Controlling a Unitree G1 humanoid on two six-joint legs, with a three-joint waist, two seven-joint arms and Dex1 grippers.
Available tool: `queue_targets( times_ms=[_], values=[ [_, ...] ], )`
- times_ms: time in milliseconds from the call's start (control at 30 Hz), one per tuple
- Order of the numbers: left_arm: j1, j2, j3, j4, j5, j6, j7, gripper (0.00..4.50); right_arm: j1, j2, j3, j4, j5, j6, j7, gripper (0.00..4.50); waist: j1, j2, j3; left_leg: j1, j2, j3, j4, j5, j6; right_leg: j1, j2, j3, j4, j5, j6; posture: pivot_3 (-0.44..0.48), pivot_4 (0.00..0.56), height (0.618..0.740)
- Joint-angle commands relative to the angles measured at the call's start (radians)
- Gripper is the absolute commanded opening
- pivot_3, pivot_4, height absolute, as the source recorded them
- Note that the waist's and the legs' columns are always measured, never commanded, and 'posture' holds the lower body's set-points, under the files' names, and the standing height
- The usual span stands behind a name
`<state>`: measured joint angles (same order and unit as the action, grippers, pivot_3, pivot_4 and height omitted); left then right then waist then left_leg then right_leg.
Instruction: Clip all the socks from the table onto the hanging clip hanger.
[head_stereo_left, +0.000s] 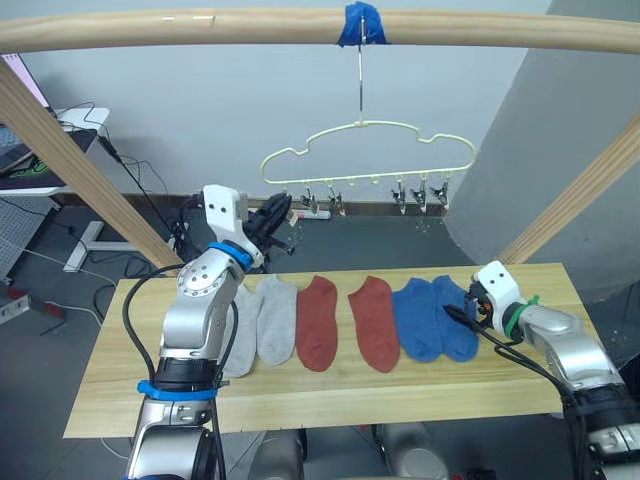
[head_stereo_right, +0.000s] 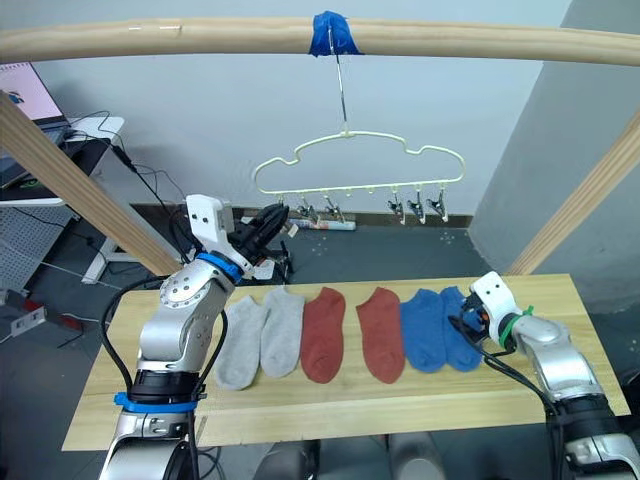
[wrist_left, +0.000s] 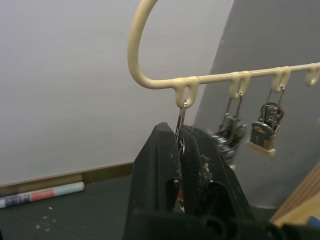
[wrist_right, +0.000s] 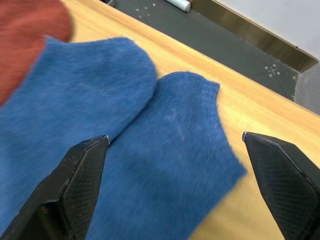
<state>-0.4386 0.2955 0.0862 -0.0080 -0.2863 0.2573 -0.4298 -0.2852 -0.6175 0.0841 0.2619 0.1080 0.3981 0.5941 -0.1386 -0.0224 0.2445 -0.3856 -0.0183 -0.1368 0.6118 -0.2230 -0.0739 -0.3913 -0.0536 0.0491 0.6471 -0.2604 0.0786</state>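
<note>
Black fingers of the left gripper (wrist_left: 181, 165) are pinched on the leftmost clip (wrist_left: 180, 131) of the pale yellow clip hanger (head_stereo_left: 368, 150), raised well above the table (head_stereo_left: 300, 385). Lower down, the right gripper (wrist_right: 175, 172) is spread wide, its jaws straddling the outer blue sock (wrist_right: 170, 160) at the right end of the row without yet closing on it.

Nothing is hung so far: all six socks lie flat side by side, two light grey socks (head_stereo_left: 262, 322), two rust red socks (head_stereo_left: 345, 322) and two blue socks (head_stereo_left: 435, 318), and every clip that shows is bare. By my reading the whole job remains, with the first sock just being set up.

Light wooden planks make up the table. Overhead, a round wooden beam (head_stereo_left: 200, 28) with blue tape (head_stereo_left: 360, 22) carries the hanger's hook. Behind are a pale wall (head_stereo_left: 200, 110), dark floor (head_stereo_left: 380, 245) and loose cables (head_stereo_left: 140, 190).
</note>
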Motion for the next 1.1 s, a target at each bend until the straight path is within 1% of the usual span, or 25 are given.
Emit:
queue_targets(
  times_ms=[33,167,300,400,633,667,700,733,767,900,933,1000,1033,1100],
  values=[
    [-0.007,0.015,0.011,-0.042,-0.007,0.007,-0.005,0.01,-0.068,0.023,0.015,0.154,-0.050,-0.096,0.002,4.50,0.000,0.000,0.000,0.000,0.000,0.000,0.000,0.000,0.000,0.000,0.000,0.000,0.000,0.002,-0.003,-0.190,0.233,0.740],
    [-0.006,0.022,0.010,-0.049,-0.012,0.022,-0.005,0.01,-0.142,0.042,0.028,0.343,-0.092,-0.178,0.006,4.50,0.000,0.000,0.000,0.000,0.000,0.000,0.000,0.000,0.000,0.000,0.000,0.000,0.000,0.002,-0.004,-0.179,0.234,0.740],
    [0.005,0.027,0.014,-0.071,-0.013,0.034,0.001,0.01,-0.171,0.062,0.013,0.410,-0.081,-0.185,0.037,4.50,0.000,0.000,0.000,0.000,0.000,0.000,0.000,0.000,0.000,0.001,0.000,0.000,0.000,0.003,-0.004,-0.173,0.234,0.740],
    [0.010,0.031,0.019,-0.077,-0.012,0.042,0.004,0.01,-0.170,0.063,0.016,0.412,-0.090,-0.187,0.060,3.93,0.001,0.000,0.000,0.000,0.000,0.000,0.000,0.000,0.000,0.001,0.000,0.000,0.000,0.003,-0.004,-0.164,0.237,0.740],
    [0.012,0.029,0.020,-0.081,-0.013,0.044,0.012,0.01,-0.123,0.048,0.011,0.384,-0.098,-0.184,0.093,1.45,0.003,0.000,0.000,0.000,0.000,0.000,0.001,0.000,0.000,0.002,0.000,0.000,0.000,0.003,-0.004,-0.157,0.238,0.740],
    [0.011,0.029,0.019,-0.078,-0.012,0.043,0.013,0.01,-0.118,0.046,0.008,0.378,-0.097,-0.181,0.097,1.00,0.004,0.000,0.000,0.001,0.000,0.000,0.001,0.000,0.000,0.002,0.000,0.000,0.000,0.002,-0.004,-0.157,0.239,0.740],
    [0.010,0.029,0.019,-0.076,-0.011,0.043,0.013,0.01,-0.114,0.045,0.006,0.374,-0.096,-0.178,0.099,0.66,0.004,0.000,0.000,0.001,0.000,0.000,0.001,0.000,0.000,0.002,0.000,0.000,0.000,0.002,-0.004,-0.157,0.239,0.740],
    [0.013,0.031,0.016,-0.081,-0.011,0.047,0.011,0.01,-0.097,0.034,-0.002,0.343,-0.093,-0.191,0.099,0.29,0.005,0.000,0.000,0.001,0.000,0.000,0.001,0.000,0.000,0.002,0.000,0.000,0.000,0.002,-0.004,-0.157,0.239,0.740],
    [0.013,0.032,0.018,-0.083,-0.017,0.060,0.011,0.01,-0.076,0.021,-0.014,0.303,-0.087,-0.201,0.101,0.06,0.006,0.000,0.000,0.001,0.000,0.000,0.001,0.000,0.000,0.002,0.000,0.000,0.000,0.002,-0.004,-0.154,0.241,0.740],
    [0.003,0.035,0.032,-0.089,-0.046,0.107,0.007,0.01,-0.016,-0.017,-0.043,0.187,-0.069,-0.197,0.116,0.06,0.011,0.000,0.000,0.000,0.000,0.000,0.001,0.000,0.000,0.002,0.000,0.000,0.000,0.002,-0.003,-0.156,0.243,0.740],
    [-0.003,0.039,0.037,-0.088,-0.061,0.131,0.002,0.01,0.001,-0.031,-0.045,0.151,-0.068,-0.192,0.124,0.06,0.010,0.000,0.001,0.001,0.000,0.000,0.001,0.000,0.000,0.002,0.000,0.000,0.000,0.002,-0.003,-0.162,0.253,0.740],
    [-0.017,0.055,0.050,-0.093,-0.128,0.239,-0.028,0.01,0.067,-0.081,-0.071,-0.015,-0.035,-0.154,0.175,0.06,0.008,0.001,0.003,0.001,0.000,0.001,0.001,0.000,0.000,0.001,0.000,0.001,0.000,0.001,-0.001,-0.162,0.253,0.740],
    [-0.032,0.066,0.069,-0.092,-0.194,0.343,-0.040,0.01,0.102,-0.109,-0.090,-0.146,0.004,-0.096,0.208,0.06,0.007,0.001,0.003,0.001,0.000,0.001,0.001,0.000,0.000,0.001,0.000,0.001,0.001,0.000,0.000,-0.168,0.259,0.740],
    [-0.059,0.075,0.113,-0.089,-0.301,0.490,-0.036,0.01,0.138,-0.136,-0.108,-0.328,0.069,0.006,0.243,0.06,0.002,0.001,0.009,0.001,0.000,0.000,0.001,0.000,0.000,0.001,0.000,0.000,0.001,-0.001,0.001,-0.177,0.272,0.740]
  ],
)
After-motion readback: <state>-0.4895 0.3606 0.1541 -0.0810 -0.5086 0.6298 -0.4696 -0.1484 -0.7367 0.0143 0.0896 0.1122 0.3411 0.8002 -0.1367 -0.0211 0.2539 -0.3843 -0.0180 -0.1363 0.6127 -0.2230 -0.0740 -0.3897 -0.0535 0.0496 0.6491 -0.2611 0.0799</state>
